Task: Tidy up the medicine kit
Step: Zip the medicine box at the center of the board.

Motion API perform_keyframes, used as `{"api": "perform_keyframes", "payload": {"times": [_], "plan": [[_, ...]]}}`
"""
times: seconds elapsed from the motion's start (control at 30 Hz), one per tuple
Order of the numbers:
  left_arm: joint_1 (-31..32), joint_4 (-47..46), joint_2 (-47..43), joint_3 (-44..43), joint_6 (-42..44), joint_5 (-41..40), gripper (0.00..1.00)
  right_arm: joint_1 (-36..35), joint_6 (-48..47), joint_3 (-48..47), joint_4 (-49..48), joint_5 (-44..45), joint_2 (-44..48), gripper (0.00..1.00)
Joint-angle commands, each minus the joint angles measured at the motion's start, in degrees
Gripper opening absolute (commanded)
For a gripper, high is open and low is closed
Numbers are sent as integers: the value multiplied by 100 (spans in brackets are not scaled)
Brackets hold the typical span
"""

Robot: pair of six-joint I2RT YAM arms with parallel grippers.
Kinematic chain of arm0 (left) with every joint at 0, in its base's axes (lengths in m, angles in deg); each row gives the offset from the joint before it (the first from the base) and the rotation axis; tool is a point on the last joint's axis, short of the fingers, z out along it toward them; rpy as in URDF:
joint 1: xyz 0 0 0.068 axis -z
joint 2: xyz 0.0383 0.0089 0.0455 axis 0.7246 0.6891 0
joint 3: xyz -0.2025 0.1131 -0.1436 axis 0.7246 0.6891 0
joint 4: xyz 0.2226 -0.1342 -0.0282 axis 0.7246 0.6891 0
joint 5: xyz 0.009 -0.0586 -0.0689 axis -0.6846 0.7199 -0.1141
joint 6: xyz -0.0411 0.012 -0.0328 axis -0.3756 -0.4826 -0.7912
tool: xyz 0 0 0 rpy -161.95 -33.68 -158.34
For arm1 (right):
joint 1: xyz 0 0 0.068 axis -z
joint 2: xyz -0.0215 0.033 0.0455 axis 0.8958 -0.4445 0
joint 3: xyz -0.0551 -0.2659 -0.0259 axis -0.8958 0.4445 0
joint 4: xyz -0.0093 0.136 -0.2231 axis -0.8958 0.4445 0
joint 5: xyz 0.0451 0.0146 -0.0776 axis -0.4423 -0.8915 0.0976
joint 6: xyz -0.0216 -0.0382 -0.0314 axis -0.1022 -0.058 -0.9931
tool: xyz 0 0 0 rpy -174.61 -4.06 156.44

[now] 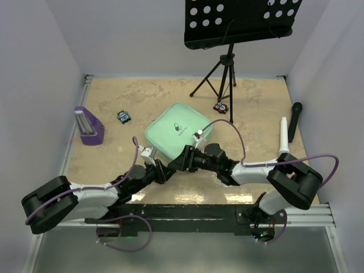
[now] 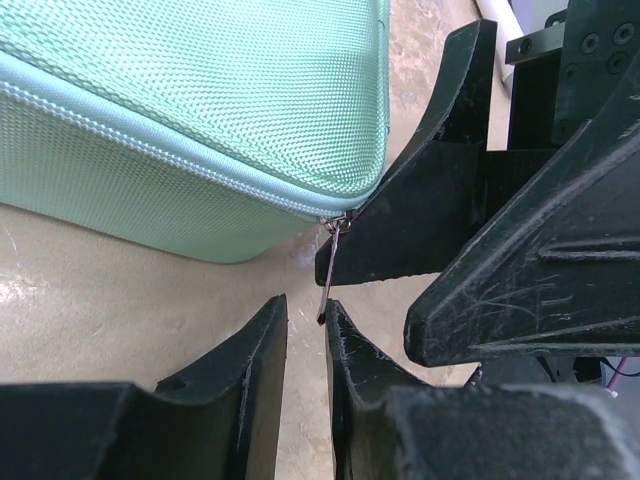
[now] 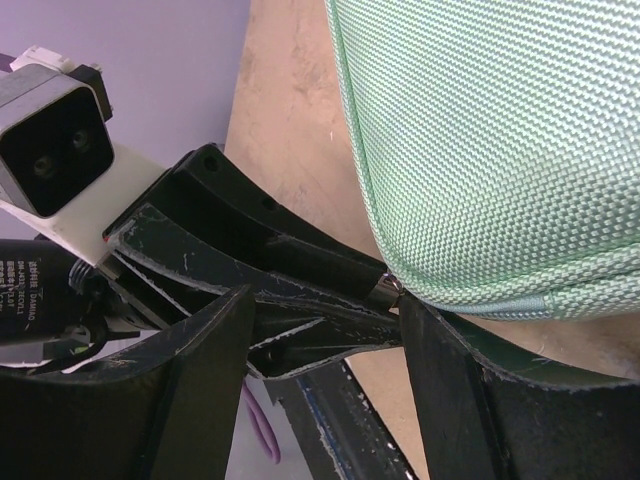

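both grippers at the kit's corner

top view: the medicine kit lies mid-table, lid facing up, with my left gripper and right gripper meeting at its 6 o'clock corner. left wrist: left jaws narrowly parted, zipper pull dangling at their tips. right wrist: right jaws spread wide at that corner.

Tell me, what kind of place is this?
Probably a robot lab's test booth: plain pale walls box in a tan table, a left arm and right arm are bolted to a rail at its near edge, and props like a music stand and medicine kit sit on it.
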Motion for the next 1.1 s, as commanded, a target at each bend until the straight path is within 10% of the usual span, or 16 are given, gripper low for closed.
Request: {"api": "perform_keyframes", "payload": {"times": [0.0,1.07], "plan": [[5,-165,-125,32,127,-119,27,-28,92,-180,-381,114,40,64],[-3,-332,-64,-372,417,-198,31,-28,145,-145,-223,237,31,65]]}}
